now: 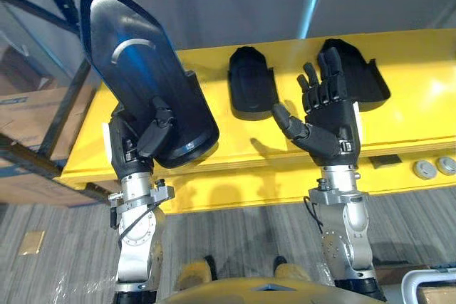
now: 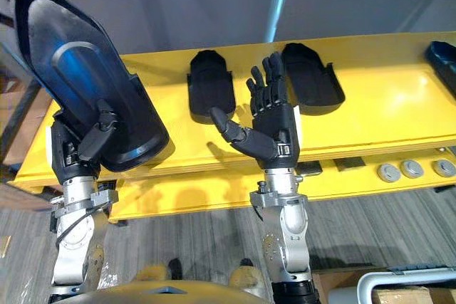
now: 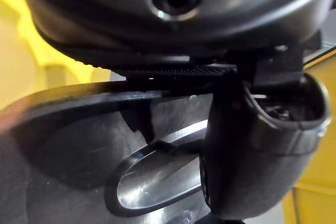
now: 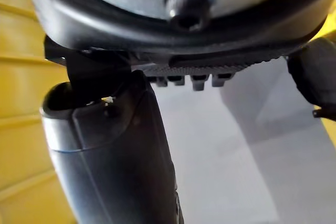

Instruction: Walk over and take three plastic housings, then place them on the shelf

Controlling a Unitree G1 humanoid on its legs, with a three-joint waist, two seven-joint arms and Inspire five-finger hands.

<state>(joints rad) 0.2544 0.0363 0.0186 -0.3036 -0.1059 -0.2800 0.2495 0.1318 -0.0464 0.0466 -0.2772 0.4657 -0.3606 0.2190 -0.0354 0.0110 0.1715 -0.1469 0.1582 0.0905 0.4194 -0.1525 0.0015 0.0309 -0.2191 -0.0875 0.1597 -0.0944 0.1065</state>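
Note:
My left hand (image 1: 135,149) is shut on a large glossy black plastic housing (image 1: 139,76), thumb clamped over its lower rim, holding it tilted up above the left end of the yellow shelf (image 1: 413,97). The same housing (image 3: 79,150) shows close in the left wrist view, under the thumb (image 3: 252,156). Two more black housings lie flat on the shelf: one (image 1: 251,83) in the middle and one (image 1: 360,72) right of it. My right hand (image 1: 324,115) is open, fingers straight up, empty, between those two housings and in front of the right one.
A dark blue metal rack (image 1: 53,105) with cardboard boxes (image 1: 25,115) stands at the left. Part of another black housing (image 2: 443,58) lies at the shelf's far right. Round silver discs (image 1: 434,167) sit on the lower yellow ledge. Grey floor lies below.

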